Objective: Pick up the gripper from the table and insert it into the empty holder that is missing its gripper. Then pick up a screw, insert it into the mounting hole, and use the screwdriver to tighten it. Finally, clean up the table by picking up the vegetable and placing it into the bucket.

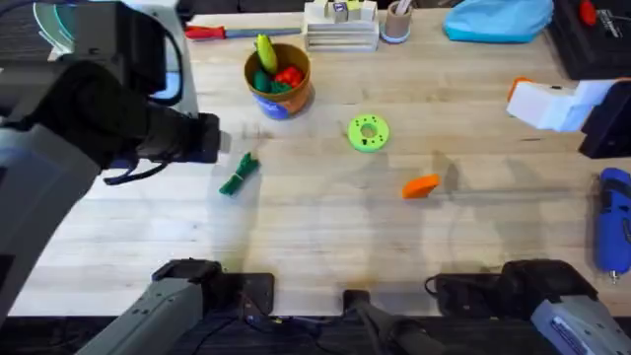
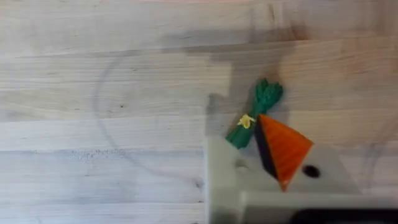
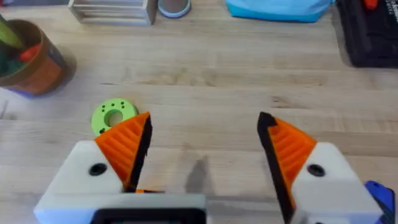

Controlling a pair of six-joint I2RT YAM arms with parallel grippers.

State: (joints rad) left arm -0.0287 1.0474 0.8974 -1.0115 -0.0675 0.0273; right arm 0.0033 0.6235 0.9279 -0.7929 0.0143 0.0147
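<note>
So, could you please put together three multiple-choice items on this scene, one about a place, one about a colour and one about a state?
1. Where does the vegetable lie?
A. On the table, left of the green disc
B. On top of the green disc
C. To the right of the green disc

2. What colour is the loose gripper tip on the table?
A. Blue
B. White
C. Orange

3. How does the right gripper stand?
A. Shut on the vegetable
B. Open, with nothing between its fingers
C. Shut on the green disc

Answers:
1 A, since the overhead view shows it flat on the wood, apart from the disc.
2 C, since it shows bright orange against the wood.
3 B, since the right wrist view shows bare table in the wide gap between the pads.
</note>
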